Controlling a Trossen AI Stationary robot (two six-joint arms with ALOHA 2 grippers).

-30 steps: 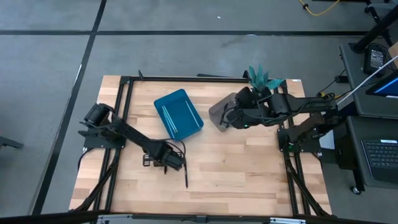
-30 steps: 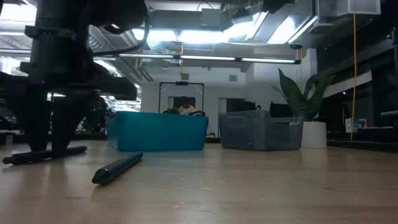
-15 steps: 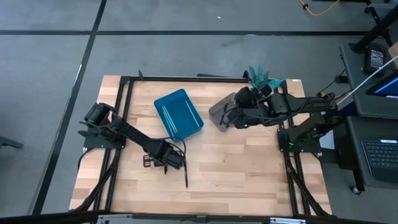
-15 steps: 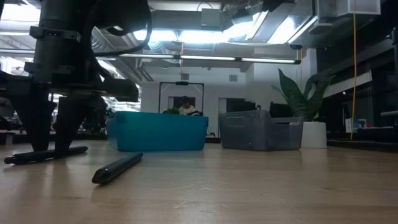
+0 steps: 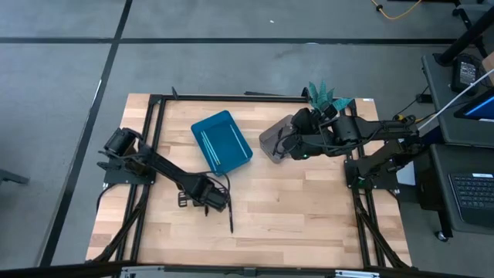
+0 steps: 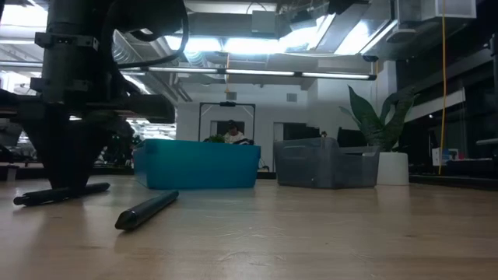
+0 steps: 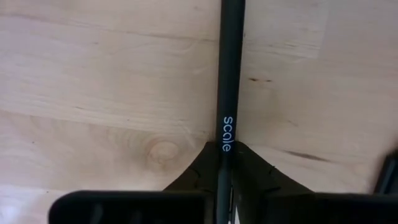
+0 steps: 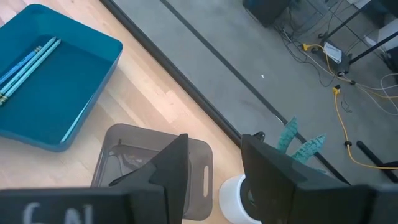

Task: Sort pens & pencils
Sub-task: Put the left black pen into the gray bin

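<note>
now left pincer clamps black pen.

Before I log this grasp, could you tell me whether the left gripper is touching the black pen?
Touching: in the left wrist view, the left gripper's fingers close against both sides of the black pen.

The left arm is stretched low across the table, its left gripper pressed down near the surface, fingers closed tight. The right arm is held raised at the far right, right gripper parted.
</note>
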